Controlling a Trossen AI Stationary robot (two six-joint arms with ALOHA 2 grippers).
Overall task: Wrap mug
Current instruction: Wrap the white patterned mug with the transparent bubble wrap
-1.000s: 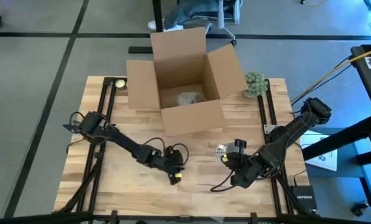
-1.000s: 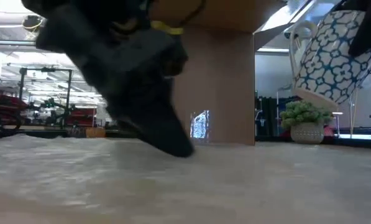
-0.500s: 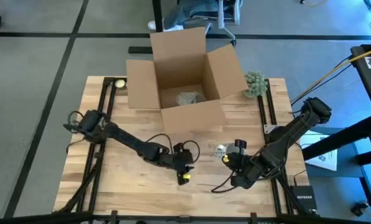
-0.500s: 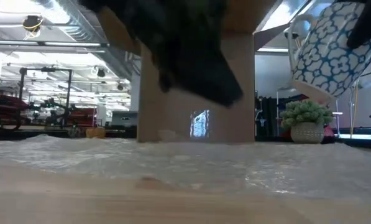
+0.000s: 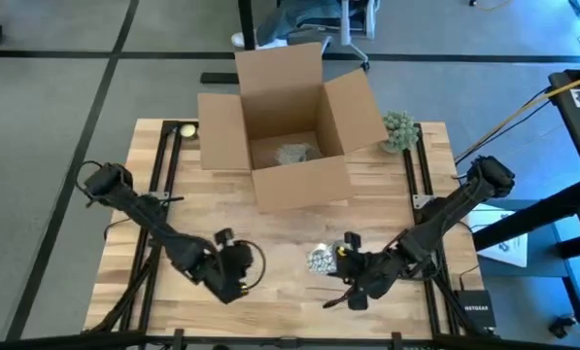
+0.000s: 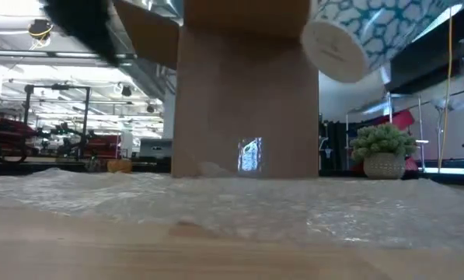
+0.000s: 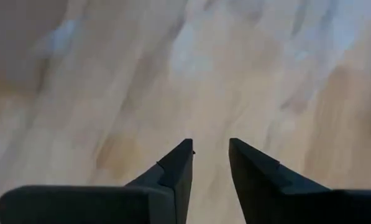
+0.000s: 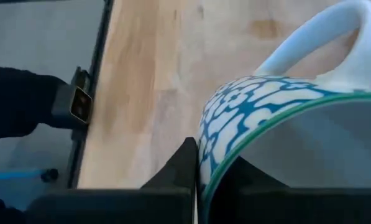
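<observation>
Right gripper (image 5: pixel 330 262) clamped on mug (image 5: pixel 319 260) rim, mug lifted off the table (image 5: pixel 173 194), at 5 o'clock from the box (image 5: pixel 288 126). Left gripper (image 7: pixel 209 163) at 7 o'clock from box, raised well above the table, fingers slightly apart, empty. Bubble wrap (image 6: pixel 232 204) lies flat on table.

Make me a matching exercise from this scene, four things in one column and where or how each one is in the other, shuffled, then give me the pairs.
Things:
1. mug
2. cardboard box
3. small potted plant
4. left pincer

States:
A. empty, fingers slightly apart over bubble wrap
B. open, flaps up, at the table's far middle
C. gripped by its rim in the right pincer
D. standing at the box's right side

Pairs: 1-C, 2-B, 3-D, 4-A
</observation>
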